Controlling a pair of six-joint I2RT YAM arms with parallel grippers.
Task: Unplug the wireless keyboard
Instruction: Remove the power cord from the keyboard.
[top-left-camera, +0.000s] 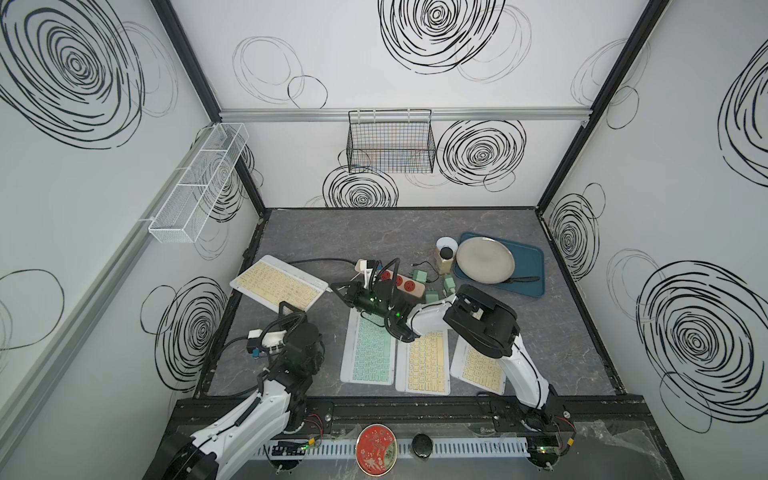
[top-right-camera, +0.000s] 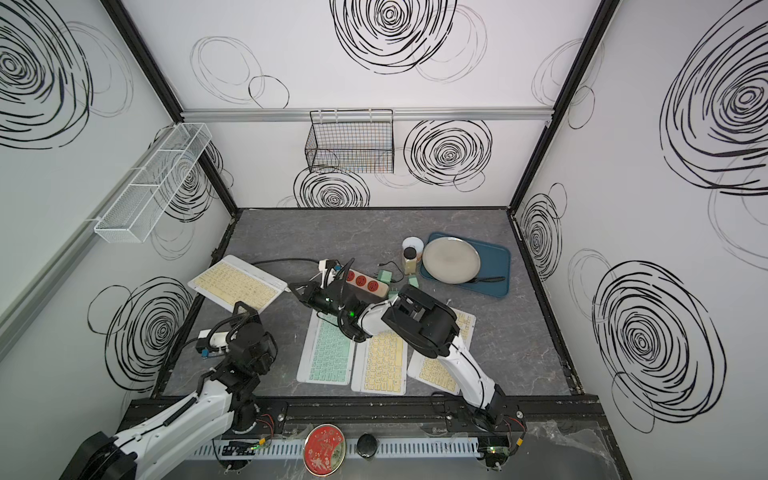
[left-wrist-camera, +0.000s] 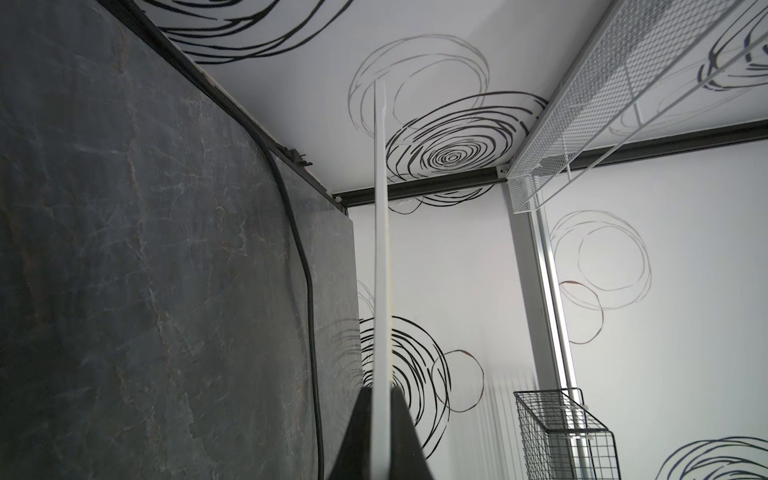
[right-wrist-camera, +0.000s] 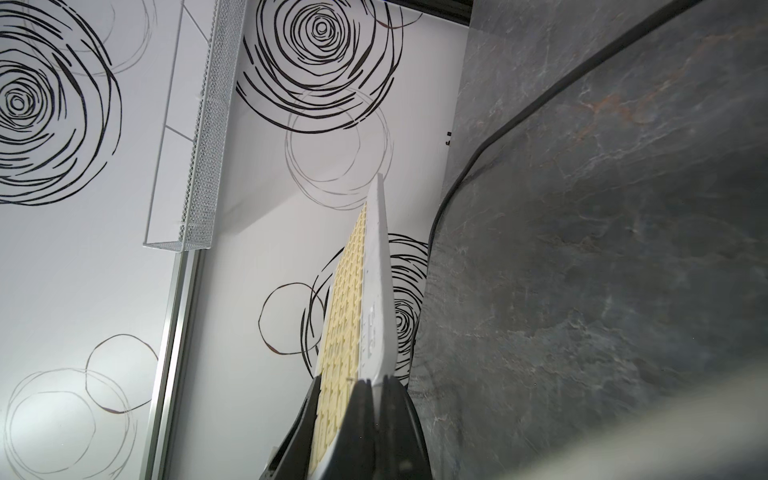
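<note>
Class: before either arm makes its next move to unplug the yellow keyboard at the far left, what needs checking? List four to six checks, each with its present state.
1. Left gripper shut on the yellow keyboard at its near edge: ok.
2. Right gripper shut at the keyboard's end nearest the power strip: ok.
3. Plug actually in the right gripper's grip: cannot tell; its wrist view shows only the keyboard's white edge running in.
4. Charging cable traced from keyboard to power strip: cannot tell.
5. Room behind the right gripper to pull away: ok; the power strip and green adapters lie below it on the table.
</note>
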